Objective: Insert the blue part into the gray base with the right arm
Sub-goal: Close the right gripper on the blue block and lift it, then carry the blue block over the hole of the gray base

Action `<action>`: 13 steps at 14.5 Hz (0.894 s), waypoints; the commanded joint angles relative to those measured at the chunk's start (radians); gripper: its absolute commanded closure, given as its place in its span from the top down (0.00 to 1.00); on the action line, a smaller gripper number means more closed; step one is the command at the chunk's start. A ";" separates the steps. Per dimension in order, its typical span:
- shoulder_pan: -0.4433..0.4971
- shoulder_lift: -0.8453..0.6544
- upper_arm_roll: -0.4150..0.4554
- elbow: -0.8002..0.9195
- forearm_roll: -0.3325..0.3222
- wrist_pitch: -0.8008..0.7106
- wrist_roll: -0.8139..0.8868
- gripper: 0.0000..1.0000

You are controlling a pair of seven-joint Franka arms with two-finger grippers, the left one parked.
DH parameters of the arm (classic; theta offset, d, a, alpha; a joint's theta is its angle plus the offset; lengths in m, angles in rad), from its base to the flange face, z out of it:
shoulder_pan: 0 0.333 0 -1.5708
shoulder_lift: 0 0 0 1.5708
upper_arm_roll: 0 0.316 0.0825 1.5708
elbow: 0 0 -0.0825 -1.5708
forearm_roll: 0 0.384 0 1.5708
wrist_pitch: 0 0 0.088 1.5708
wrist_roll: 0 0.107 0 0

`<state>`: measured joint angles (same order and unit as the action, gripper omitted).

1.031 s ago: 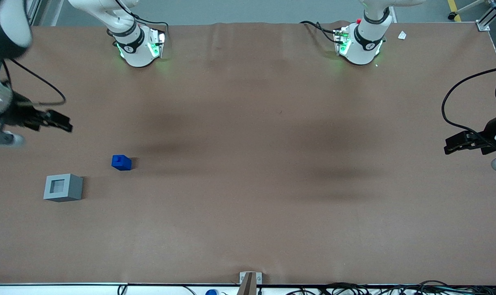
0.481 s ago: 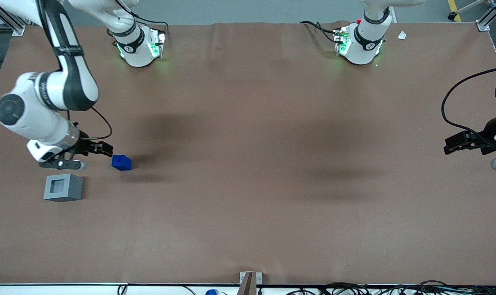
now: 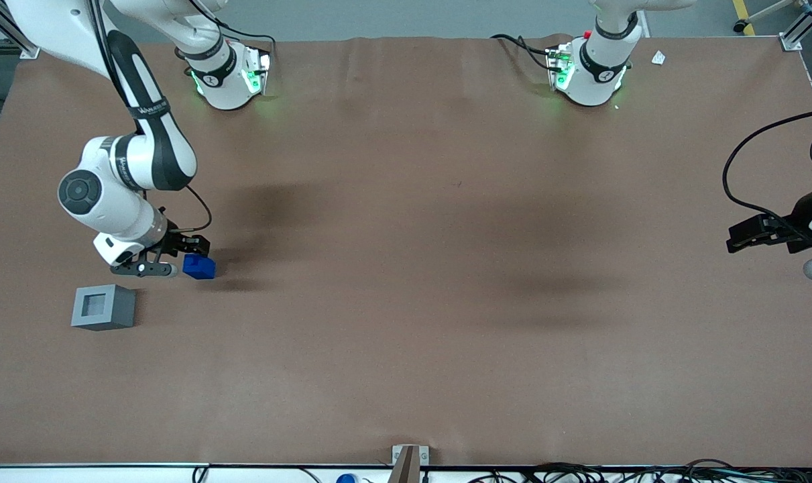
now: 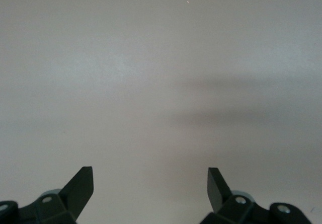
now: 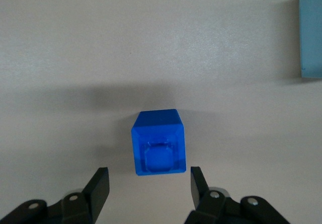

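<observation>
Presently catalogued, from the claw outward:

Gripper (image 3: 194, 249): black, two-finger, on the right arm (image 3: 127, 178); low over the brown table (image 3: 406, 302) at the working arm's end. Fingers (image 5: 98, 185) spread wide, gripping nothing; the gap is broader than the block ahead of them.

Blue part (image 3: 199, 266): bright blue block, standing on the table just under and in front of the fingertips, not between them and not touched. In the right wrist view the blue part (image 5: 159, 143) shows its smaller stub uppermost, with the gripper (image 5: 147, 183) short of it.

Gray base (image 3: 103, 307): light gray cube, square recess facing up and unfilled. Taking the blue part as the dial's centre in the front view, it sits at about 8 o'clock, nearer the front camera, clearly apart from both block and claw.
</observation>
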<state>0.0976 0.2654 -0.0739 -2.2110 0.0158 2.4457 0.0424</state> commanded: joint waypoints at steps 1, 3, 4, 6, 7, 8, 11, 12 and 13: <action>-0.009 0.027 0.000 -0.012 -0.014 0.050 -0.024 0.71; -0.012 0.054 0.000 -0.012 -0.014 0.084 -0.029 0.67; -0.012 0.063 0.000 -0.010 -0.014 0.088 -0.030 0.62; -0.012 0.072 0.000 -0.004 -0.016 0.090 -0.033 0.40; -0.013 0.074 0.000 -0.003 -0.016 0.090 -0.042 0.25; -0.024 0.071 0.000 0.001 -0.016 0.082 -0.059 0.12; -0.091 0.058 -0.001 0.071 -0.014 0.017 -0.137 0.01; -0.117 0.061 -0.001 0.132 -0.014 -0.060 -0.160 0.01; -0.143 0.066 -0.003 0.198 -0.014 -0.127 -0.174 0.01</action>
<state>0.0157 0.3416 -0.0870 -2.1194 0.0136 2.4375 -0.0904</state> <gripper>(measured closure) 0.489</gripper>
